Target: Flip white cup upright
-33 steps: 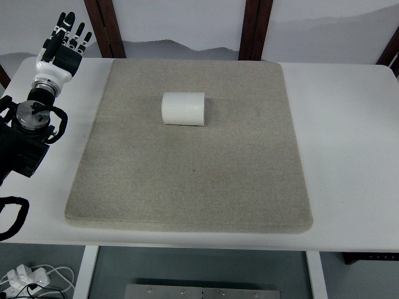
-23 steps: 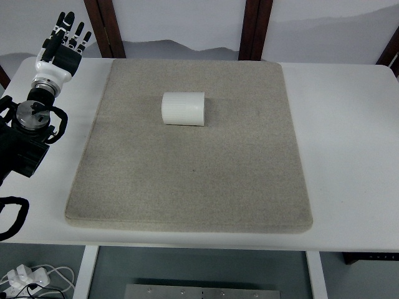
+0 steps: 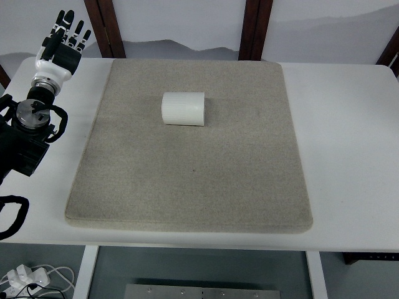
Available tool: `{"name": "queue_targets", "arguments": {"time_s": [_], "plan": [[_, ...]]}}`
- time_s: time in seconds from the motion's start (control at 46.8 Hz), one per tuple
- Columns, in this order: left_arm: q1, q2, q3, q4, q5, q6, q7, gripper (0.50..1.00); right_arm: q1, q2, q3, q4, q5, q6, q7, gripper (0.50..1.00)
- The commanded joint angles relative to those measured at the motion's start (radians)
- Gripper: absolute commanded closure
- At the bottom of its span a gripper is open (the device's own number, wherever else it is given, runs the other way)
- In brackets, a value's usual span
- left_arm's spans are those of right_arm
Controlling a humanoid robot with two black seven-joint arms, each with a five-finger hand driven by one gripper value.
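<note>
A white ribbed cup (image 3: 183, 108) lies on its side on the grey mat (image 3: 187, 180), toward the mat's far centre. My left hand (image 3: 64, 38) is at the far left corner of the table, well away from the cup, with its fingers spread and nothing in them. Its black forearm (image 3: 28, 134) runs along the left edge. The right arm does not show.
The mat covers most of the white table (image 3: 349, 143). Dark wooden posts (image 3: 255, 28) stand behind the table's far edge. Cables and a plug strip (image 3: 25, 277) lie on the floor at the lower left.
The left hand has shifted very slightly upward in the picture. The cup has not moved.
</note>
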Motion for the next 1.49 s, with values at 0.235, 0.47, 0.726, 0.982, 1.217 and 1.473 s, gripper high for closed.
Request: {"name": "queue_targets", "arguments": {"time_s": [0.235,0.47,0.726,0.982,1.217,1.473], "plan": [[-0.036,0.015,0.040,0.000,0.078,-0.002,0.004,0.504,0.000,0.000,0.000,0.000,0.000,0.000,0.000,0.548],[-0.089,0.021,0.056,-0.020,0.289,-0.002,0.004,0.506,0.000,0.000,0.000,0.000,0.000,0.000,0.000,0.548],[-0.113,0.083,0.066,-0.148,0.620,-0.002,0.002,0.506,0.000,0.000,0.000,0.000,0.000,0.000,0.000,0.548],[-0.085,0.202,0.131,-0.334,0.886,-0.003,-0.004,0.506,0.000,0.000,0.001,0.000,0.000,0.000,0.000,0.548],[-0.083,0.316,0.181,-0.563,1.136,0.012,-0.013,0.512,0.000,0.000,0.000,0.000,0.000,0.000,0.000,0.548],[-0.091,0.330,0.198,-0.701,1.424,0.008,-0.007,0.516,0.000,0.000,0.000,0.000,0.000,0.000,0.000,0.548]]}}
